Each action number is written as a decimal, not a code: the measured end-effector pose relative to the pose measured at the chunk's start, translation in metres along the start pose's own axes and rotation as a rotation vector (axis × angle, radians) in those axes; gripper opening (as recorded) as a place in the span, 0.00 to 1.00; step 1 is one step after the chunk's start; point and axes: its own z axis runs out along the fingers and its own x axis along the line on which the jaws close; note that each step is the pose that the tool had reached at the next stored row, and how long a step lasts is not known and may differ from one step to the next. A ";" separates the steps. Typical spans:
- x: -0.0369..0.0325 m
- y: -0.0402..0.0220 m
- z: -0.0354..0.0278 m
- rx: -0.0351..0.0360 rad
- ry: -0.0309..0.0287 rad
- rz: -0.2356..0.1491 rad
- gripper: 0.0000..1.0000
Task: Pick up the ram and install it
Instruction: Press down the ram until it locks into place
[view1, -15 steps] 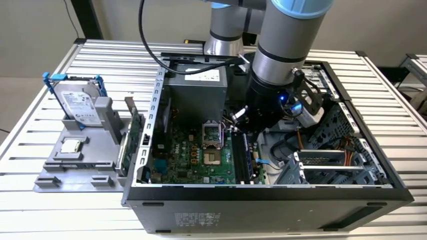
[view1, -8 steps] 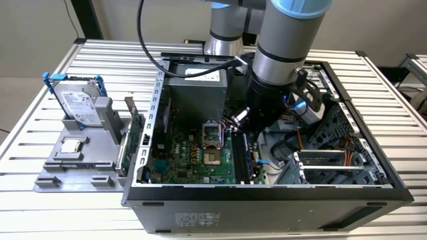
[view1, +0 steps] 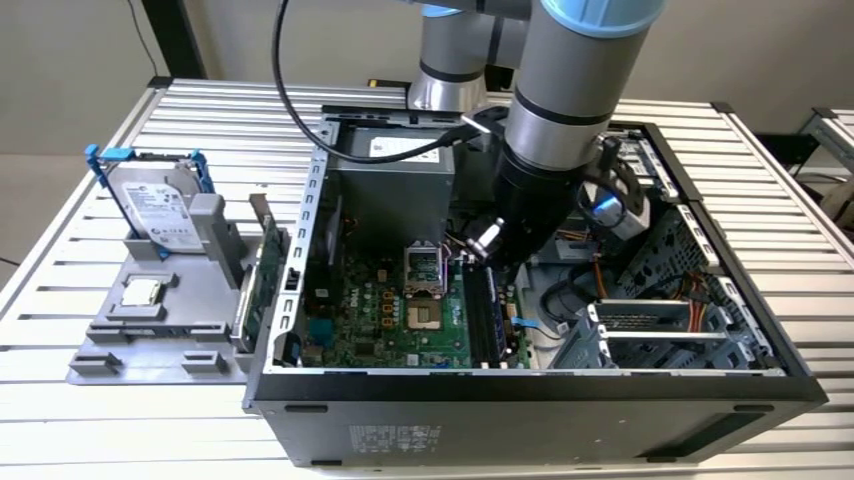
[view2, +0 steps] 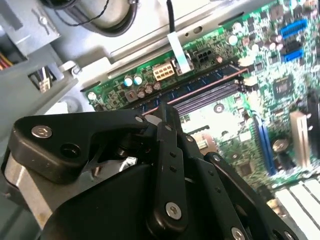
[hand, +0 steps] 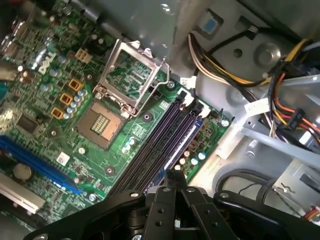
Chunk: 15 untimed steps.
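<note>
The arm reaches down into the open computer case (view1: 534, 385), its gripper (view1: 483, 243) low over the motherboard (view1: 387, 310) at the far end of the black memory slots (view1: 483, 315). In both wrist views the fingers (hand: 172, 182) stand pressed together, nothing visible between them. The ram (hand: 179, 148), a thin dark blue stick, sits upright in the slot on the exterior view's right, just beside the fingertips. At the exterior view's left, outside the case, a grey tray (view1: 127, 330) carries a hard drive (view1: 154, 205) and a processor (view1: 140, 292)
</note>
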 end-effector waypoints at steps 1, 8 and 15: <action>0.0000 0.0000 0.0000 0.0002 -0.0005 -0.018 0.00; 0.0003 0.0001 -0.0001 0.0000 -0.0052 -0.134 0.00; 0.0004 0.0003 0.0003 -0.0467 -0.0389 -0.205 0.00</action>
